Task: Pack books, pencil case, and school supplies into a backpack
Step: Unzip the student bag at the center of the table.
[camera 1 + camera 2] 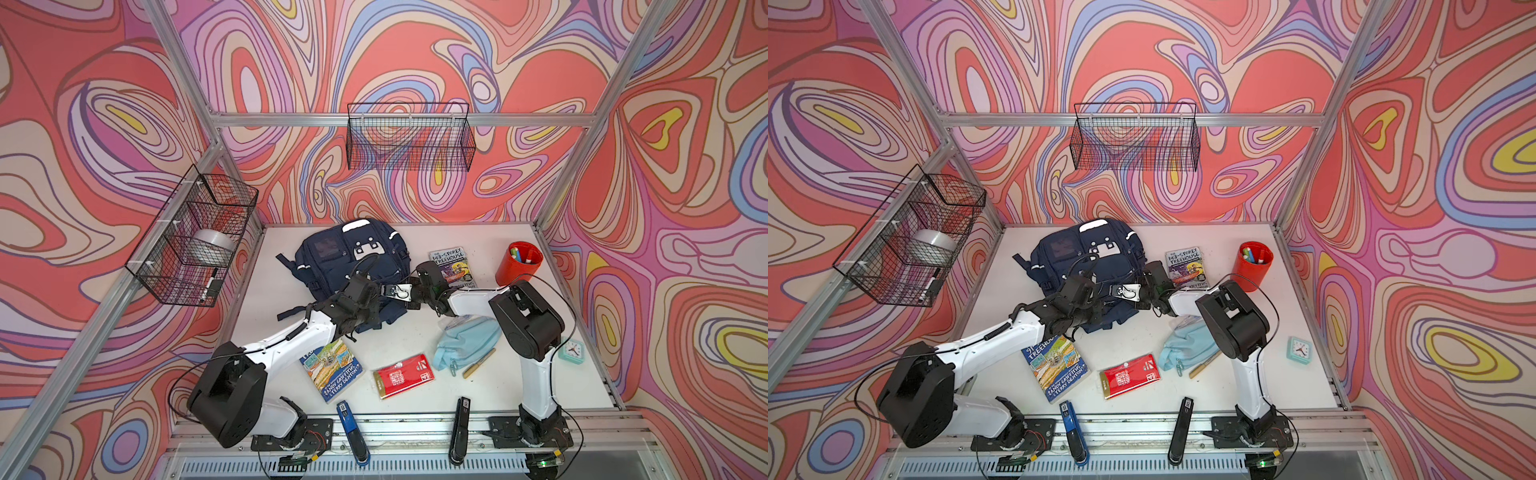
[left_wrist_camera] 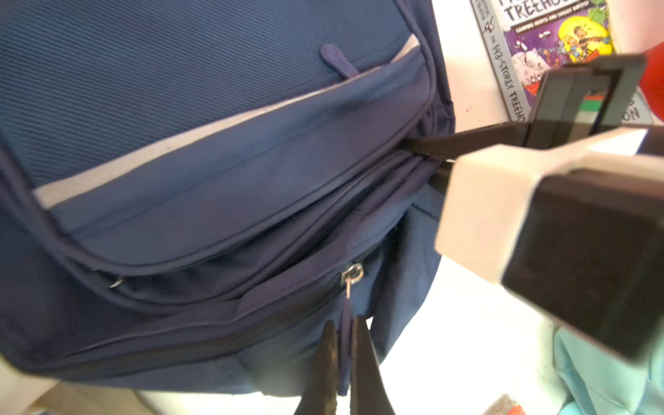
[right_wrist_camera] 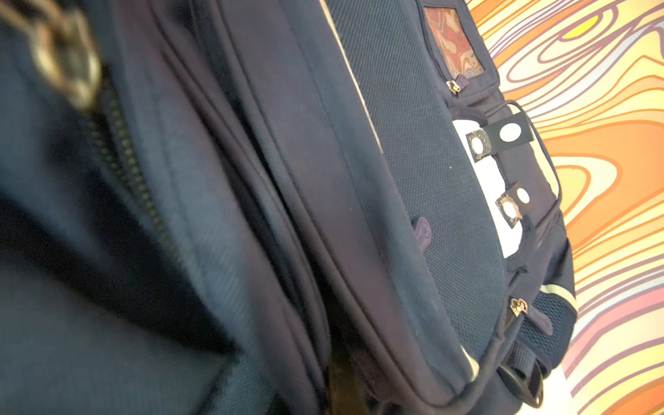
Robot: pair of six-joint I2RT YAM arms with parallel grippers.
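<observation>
Both end effectors are closed on the backpack (image 1: 332,257). I find the left end effector (image 2: 344,355) narrow, pinching the zip pull (image 2: 346,316), which runs straight from its slider (image 2: 352,273) into the jaws. The right end effector (image 2: 429,152), also narrow, nips a fold at the backpack's side, as best I can judge. The zip track runs lengthwise away from that fold, so the left arm should draw along it. The blue book (image 1: 332,370) and pencil case (image 1: 465,336) lie beside the backpack, unpacked.
</observation>
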